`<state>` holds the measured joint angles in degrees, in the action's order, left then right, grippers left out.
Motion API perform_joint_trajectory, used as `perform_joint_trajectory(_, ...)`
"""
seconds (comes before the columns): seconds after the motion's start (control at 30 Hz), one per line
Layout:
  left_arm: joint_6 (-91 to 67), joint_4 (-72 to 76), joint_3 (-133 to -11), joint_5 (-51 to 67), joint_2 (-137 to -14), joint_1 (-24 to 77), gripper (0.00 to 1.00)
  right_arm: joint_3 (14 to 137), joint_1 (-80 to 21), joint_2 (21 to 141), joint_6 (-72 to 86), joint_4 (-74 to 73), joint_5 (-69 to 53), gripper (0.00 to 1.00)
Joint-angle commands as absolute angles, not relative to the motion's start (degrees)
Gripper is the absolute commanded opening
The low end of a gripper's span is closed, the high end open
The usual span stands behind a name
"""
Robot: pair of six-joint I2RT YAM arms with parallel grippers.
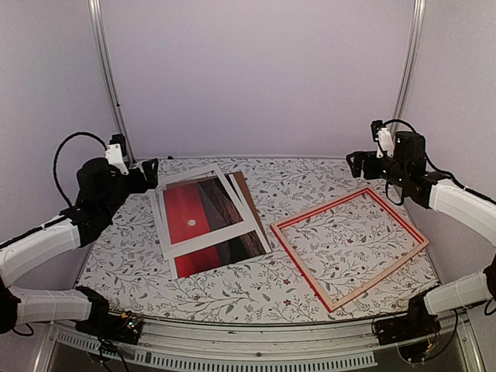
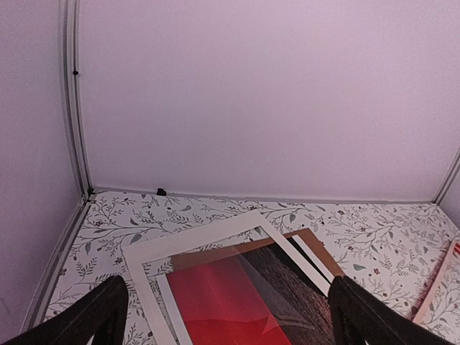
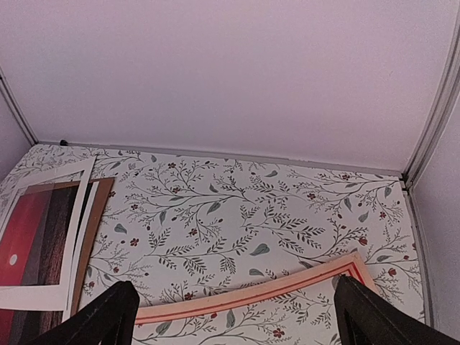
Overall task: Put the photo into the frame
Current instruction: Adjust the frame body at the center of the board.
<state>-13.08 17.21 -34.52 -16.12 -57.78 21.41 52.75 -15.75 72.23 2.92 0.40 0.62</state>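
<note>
The photo (image 1: 203, 225), half bright red with a white dot and half dark brown, lies flat at the table's left middle, partly under a skewed white mat (image 1: 209, 241). The left wrist view shows the photo (image 2: 230, 298) just below my left gripper (image 2: 226, 284). That gripper (image 1: 149, 175) hangs open above the photo's far left corner, holding nothing. The frame (image 1: 322, 208), red-faced with pale wood edges, lies empty at the right middle. My right gripper (image 1: 358, 164) hovers open above the frame's far corner. In the right wrist view the frame's edge (image 3: 251, 298) runs between that gripper's (image 3: 236, 287) fingers.
A brown backing board (image 1: 245, 192) sticks out from under the photo's far right side, and the white mat (image 2: 194, 241) overlaps it. The tablecloth (image 1: 256, 291) has a leaf pattern. Pale walls and metal corner posts (image 1: 108, 74) close in the back and sides.
</note>
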Motion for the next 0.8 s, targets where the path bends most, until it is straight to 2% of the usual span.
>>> perform_joint_trajectory(0.0, -12.5, 16.9, -35.6, -17.0, -58.4, 22.5, 1.0, 51.8, -16.0, 70.7, 3.6, 1.4, 2.3, 0.99)
perform_joint_trajectory(0.57, -12.6, 14.6, -36.4, -19.6, -58.3, 24.5, 1.0, 52.3, -16.0, 70.5, 6.2, 0.0, 4.5, 0.99)
perform_joint_trajectory(0.77, -12.7, 14.1, -37.0, -19.6, -58.5, 25.1, 1.0, 57.0, -16.5, 73.6, 10.2, -7.4, 8.8, 0.99)
